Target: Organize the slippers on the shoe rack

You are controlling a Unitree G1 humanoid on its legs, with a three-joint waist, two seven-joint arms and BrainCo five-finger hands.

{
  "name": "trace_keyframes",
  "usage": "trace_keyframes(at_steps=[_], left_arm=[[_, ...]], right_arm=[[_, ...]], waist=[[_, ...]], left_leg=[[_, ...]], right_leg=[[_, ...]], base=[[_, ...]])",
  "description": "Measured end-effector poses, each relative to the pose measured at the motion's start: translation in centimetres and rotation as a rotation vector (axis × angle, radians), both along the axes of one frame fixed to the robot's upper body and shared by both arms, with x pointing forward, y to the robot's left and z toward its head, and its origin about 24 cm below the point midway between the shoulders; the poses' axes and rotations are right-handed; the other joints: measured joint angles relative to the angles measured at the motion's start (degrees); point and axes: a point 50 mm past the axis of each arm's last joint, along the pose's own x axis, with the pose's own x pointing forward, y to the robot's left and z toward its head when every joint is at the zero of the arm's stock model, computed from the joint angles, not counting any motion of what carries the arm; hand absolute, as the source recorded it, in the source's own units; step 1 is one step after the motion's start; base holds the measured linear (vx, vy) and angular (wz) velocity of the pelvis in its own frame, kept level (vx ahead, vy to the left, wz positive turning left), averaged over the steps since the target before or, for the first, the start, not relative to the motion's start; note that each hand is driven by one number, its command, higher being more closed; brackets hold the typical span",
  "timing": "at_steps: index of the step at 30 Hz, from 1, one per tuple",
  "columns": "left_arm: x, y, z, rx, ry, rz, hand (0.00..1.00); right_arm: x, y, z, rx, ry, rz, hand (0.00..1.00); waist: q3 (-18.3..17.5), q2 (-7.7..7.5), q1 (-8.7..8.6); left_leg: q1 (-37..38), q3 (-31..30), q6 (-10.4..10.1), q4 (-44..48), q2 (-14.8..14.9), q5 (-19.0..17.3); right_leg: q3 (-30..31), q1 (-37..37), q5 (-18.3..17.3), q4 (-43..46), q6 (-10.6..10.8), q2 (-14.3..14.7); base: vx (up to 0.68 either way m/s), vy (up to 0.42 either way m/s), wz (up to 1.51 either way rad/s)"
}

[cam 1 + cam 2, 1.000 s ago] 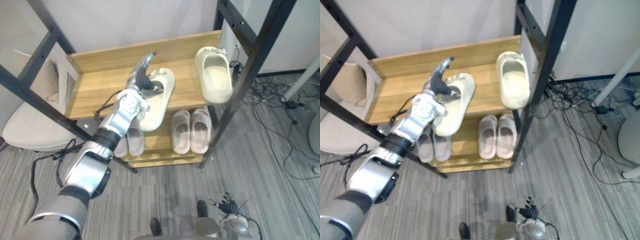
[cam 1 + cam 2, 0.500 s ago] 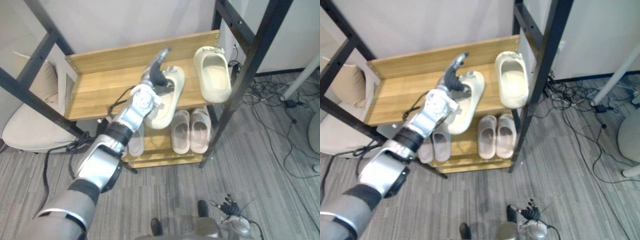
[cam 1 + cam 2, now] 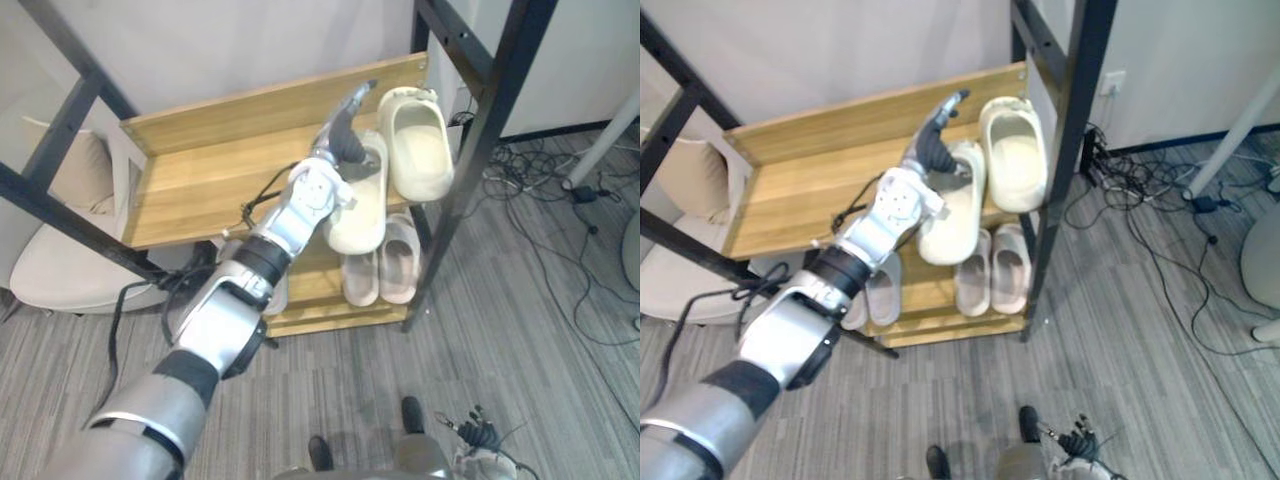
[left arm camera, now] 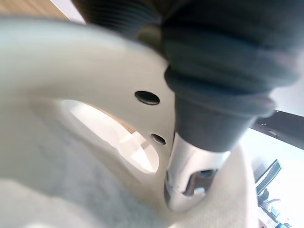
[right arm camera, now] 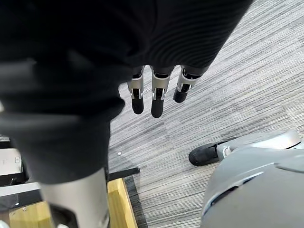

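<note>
My left hand (image 3: 335, 152) is shut on a cream slipper (image 3: 357, 208); its thumb is tucked under the slipper's strap and one finger points straight out. The slipper hangs tilted, heel past the front edge of the wooden rack's top shelf (image 3: 205, 170). Its toe sits right beside a second cream slipper (image 3: 414, 142) at that shelf's right end. In the left wrist view the holed strap (image 4: 95, 90) fills the space by my finger (image 4: 190, 190). My right hand (image 5: 156, 92) hangs open low over the floor, also seen as the right hand (image 3: 478, 436).
A pinkish pair (image 3: 385, 272) and a grey pair (image 3: 872, 292) lie on the lower shelf. A black frame post (image 3: 478, 125) crosses just right of the rack. A cream chair (image 3: 60, 270) stands left of it. Cables (image 3: 560, 180) lie on the floor at right.
My left hand has carried the cream slipper rightward along the top shelf, from the middle to just beside the other cream slipper. The right hand stays low.
</note>
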Motion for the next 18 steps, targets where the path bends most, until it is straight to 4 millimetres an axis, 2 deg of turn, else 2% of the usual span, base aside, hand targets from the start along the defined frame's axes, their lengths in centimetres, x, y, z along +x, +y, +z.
trace_keyframes(at_steps=[5, 14, 17, 18], left_arm=[[-0.1, -0.5, 0.0, -0.017, 0.006, -0.013, 0.0], [0.1, -0.2, -0.4, -0.017, 0.024, 0.002, 0.0], [0.1, 0.3, -1.3, -0.018, 0.046, 0.014, 0.0], [0.1, 0.7, -2.2, -0.025, 0.071, 0.026, 0.0]], right_arm=[[-0.1, 0.0, 0.0, 0.0, 0.003, -0.002, 0.0], [-0.2, 0.0, -0.1, -0.001, 0.007, -0.001, 0.0], [-0.2, -0.1, -0.2, 0.0, 0.013, 0.0, 0.0], [-0.3, -0.1, -0.3, 0.0, 0.021, 0.001, 0.0]], waist=[[-0.01, 0.0, 0.42], [-0.01, -0.01, 0.44], [-0.03, -0.04, 0.44], [-0.02, -0.06, 0.44]], left_leg=[[0.02, -0.33, 0.01, 0.0, -0.04, 0.02], [0.13, -1.25, 0.03, 0.35, -0.09, 0.06], [0.43, -1.38, 0.02, 0.69, -0.02, 0.05], [1.03, -1.39, -0.02, 0.68, 0.05, 0.03]], right_leg=[[-0.51, 0.26, 0.0, 0.0, 0.01, -0.06], [-1.14, 0.94, -0.01, -0.01, -0.01, -0.11], [-1.38, 1.55, 0.01, -0.03, -0.05, -0.01], [-1.49, 2.16, 0.01, -0.06, -0.05, 0.05]], base=[[-0.01, -0.013, 0.02], [-0.02, -0.019, 0.04], [-0.04, -0.031, 0.03], [-0.06, -0.034, -0.01]])
